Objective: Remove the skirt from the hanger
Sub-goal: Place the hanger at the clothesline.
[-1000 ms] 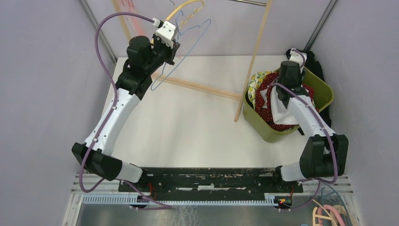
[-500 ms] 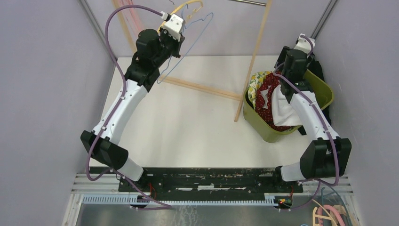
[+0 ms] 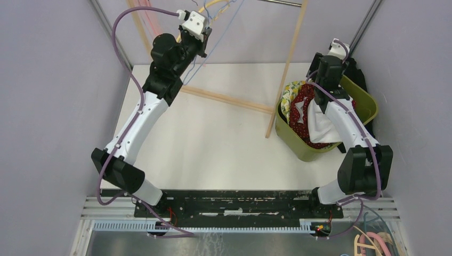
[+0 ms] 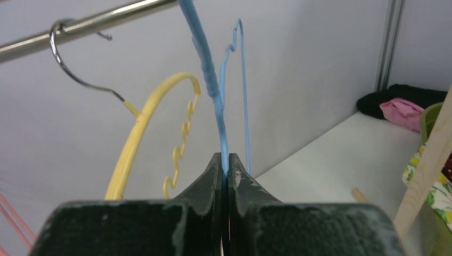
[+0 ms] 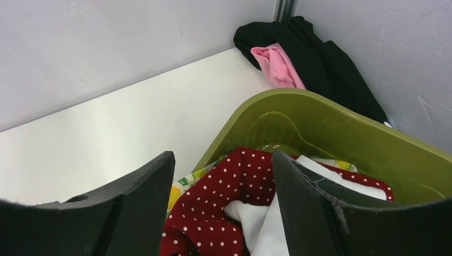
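Editor: Hanger first. Who holds it?

Photographer: The left gripper [image 4: 225,160], raised at the far left of the table [image 3: 213,138]. Its dark, tapered fingers [image 4: 208,176] are pressed together on the blue hanger [image 4: 210,80], a thin, bumpy plastic frame that rises to the steel rail [image 4: 106,16]. Nothing hangs from it.

Editor: And beside it?

Photographer: A yellow hanger [image 4: 139,125] with a wavy notched arm, its bare metal hook [image 4: 64,64] curled over the same round rail.

Editor: Where is the skirt?

Photographer: In the olive-green plastic bin [image 5: 330,133] at the right of the table. The skirt [image 5: 213,197] is red cloth with small white dots, lying crumpled beside a plain white cloth [image 5: 266,224]. A yellow flowered fabric [image 3: 288,92] shows at the bin's left rim.

Editor: The other arm?

Photographer: The right gripper [image 5: 223,160] hangs over the bin, its matte black fingers [image 5: 144,197] spread wide and holding nothing.

Editor: Background?

Photographer: A slim, pale wooden rack [image 3: 288,64] stands just left of the bin. Black cloth [image 5: 330,58] and pink cloth [image 5: 277,64] are bunched in the far corner.
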`<act>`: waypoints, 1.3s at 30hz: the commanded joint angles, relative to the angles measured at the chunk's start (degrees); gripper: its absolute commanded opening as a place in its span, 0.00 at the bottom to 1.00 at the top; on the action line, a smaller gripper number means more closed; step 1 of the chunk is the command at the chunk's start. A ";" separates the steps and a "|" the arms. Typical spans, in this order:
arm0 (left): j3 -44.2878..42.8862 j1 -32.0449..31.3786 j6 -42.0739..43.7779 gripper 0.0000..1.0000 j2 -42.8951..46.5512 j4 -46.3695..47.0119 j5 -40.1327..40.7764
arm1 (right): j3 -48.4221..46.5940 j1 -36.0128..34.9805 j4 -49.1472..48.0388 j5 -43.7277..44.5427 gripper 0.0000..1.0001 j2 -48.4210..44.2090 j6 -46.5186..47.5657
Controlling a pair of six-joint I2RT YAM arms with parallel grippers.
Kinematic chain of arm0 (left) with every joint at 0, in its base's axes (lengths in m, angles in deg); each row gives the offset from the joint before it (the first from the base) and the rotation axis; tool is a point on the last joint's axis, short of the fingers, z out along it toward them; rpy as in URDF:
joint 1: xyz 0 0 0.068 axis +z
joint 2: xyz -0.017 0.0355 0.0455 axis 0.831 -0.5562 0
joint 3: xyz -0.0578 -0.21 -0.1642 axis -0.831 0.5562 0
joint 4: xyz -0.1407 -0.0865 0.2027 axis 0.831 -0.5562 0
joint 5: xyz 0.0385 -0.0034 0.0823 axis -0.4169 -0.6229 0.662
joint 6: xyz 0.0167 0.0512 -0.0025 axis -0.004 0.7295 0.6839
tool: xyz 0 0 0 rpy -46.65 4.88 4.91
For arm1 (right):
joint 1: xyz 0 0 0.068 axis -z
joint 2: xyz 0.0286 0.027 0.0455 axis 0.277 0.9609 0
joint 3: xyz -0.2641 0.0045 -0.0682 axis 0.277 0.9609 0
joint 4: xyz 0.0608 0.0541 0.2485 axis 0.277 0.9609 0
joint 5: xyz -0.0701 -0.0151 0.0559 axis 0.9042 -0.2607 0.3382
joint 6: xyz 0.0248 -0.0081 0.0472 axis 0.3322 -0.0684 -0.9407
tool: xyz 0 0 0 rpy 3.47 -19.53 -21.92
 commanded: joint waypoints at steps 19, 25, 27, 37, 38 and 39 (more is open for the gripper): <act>-10.99 -0.12 -3.93 0.03 -12.37 11.88 -1.29 | -3.80 -0.07 -4.24 -1.01 0.72 -0.79 2.41; -11.83 -0.03 -4.78 0.03 -14.85 12.32 -2.06 | -3.80 -0.02 -4.13 -0.41 0.72 -1.10 2.84; -11.32 0.07 -5.07 0.03 -15.63 12.63 -2.08 | -3.80 0.03 -4.17 -0.33 0.73 -1.15 3.02; -11.36 0.20 -5.52 0.03 -18.02 12.36 -2.25 | -3.60 0.16 -4.41 -0.95 0.72 -1.02 3.21; -10.85 0.13 -5.56 0.03 -17.96 12.09 -2.39 | -3.50 0.14 -4.54 -0.95 0.72 -0.97 3.13; -10.07 0.15 -5.64 0.03 -17.88 12.09 -2.55 | -3.49 0.13 -4.60 -0.96 0.72 -0.90 3.09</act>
